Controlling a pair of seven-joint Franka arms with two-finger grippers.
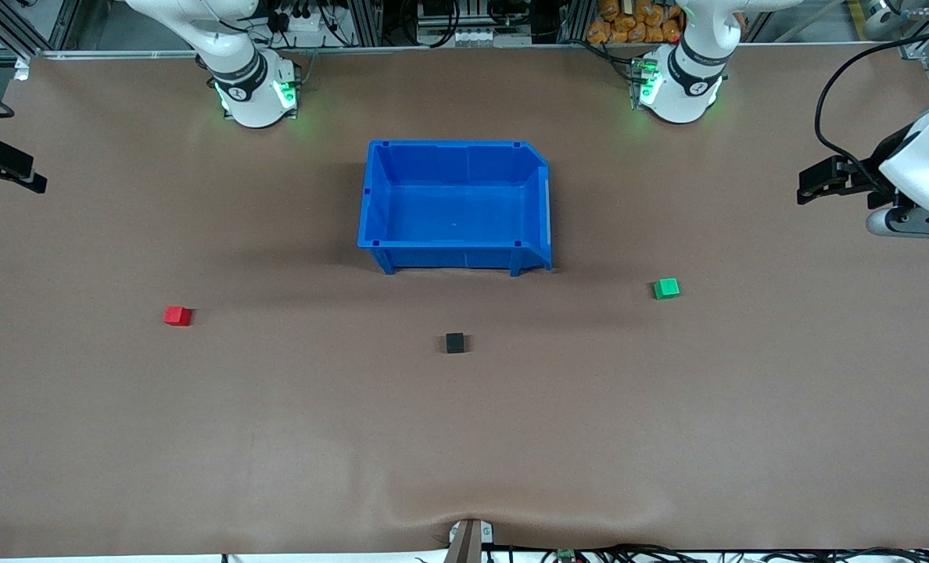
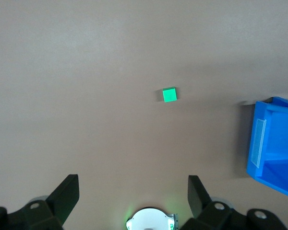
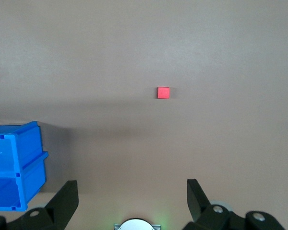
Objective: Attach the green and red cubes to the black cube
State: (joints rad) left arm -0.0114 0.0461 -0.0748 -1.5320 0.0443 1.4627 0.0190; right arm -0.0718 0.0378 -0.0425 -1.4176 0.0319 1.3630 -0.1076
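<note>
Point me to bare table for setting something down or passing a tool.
Widest bare stretch: nearer the front camera than the black cube. Also bare: between red cube and black cube, and between black and green cube. The blue bin blocks the middle. Left tool and right tool hang open at the table's ends.

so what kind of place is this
Most likely a robotics lab: two white robot arms bolted along a brown-covered table, a blue bin, and metal framing and cables at the edge.

High front camera faces both bases across the desk (image 1: 277, 438); each wrist camera looks straight down from height, sharing the blue bin (image 1: 455, 205).
</note>
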